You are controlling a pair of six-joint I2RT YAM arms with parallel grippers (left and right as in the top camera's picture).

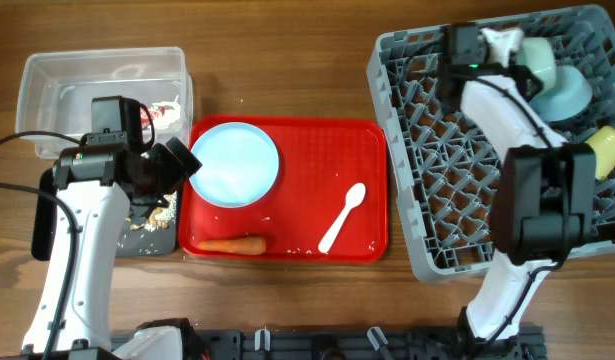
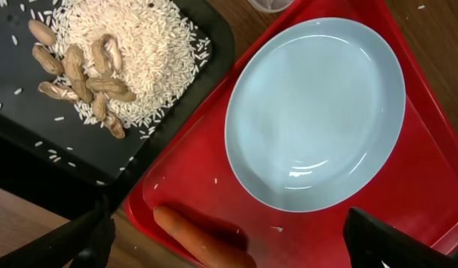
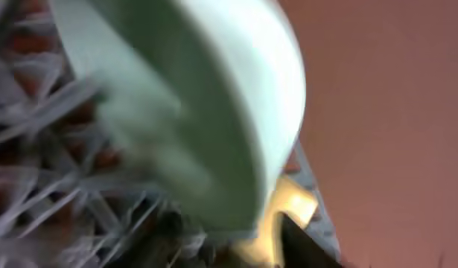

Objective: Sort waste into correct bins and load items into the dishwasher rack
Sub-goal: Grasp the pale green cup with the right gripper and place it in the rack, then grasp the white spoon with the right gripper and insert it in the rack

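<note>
My table [image 1: 287,40] is brown wood. Four things sit right on it. A clear tub [image 1: 37,75] is at the far left. A flat black tray [image 1: 153,238] is just on the near side of the tub. A big red tray [image 1: 372,170] lies in the middle, right beside the black one. The big grey rack [image 1: 412,140] fills the right side.

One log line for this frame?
left gripper open, beside plate | right gripper at pale green bowl in rack, grip unclear | carrot, spoon on red tray
</note>
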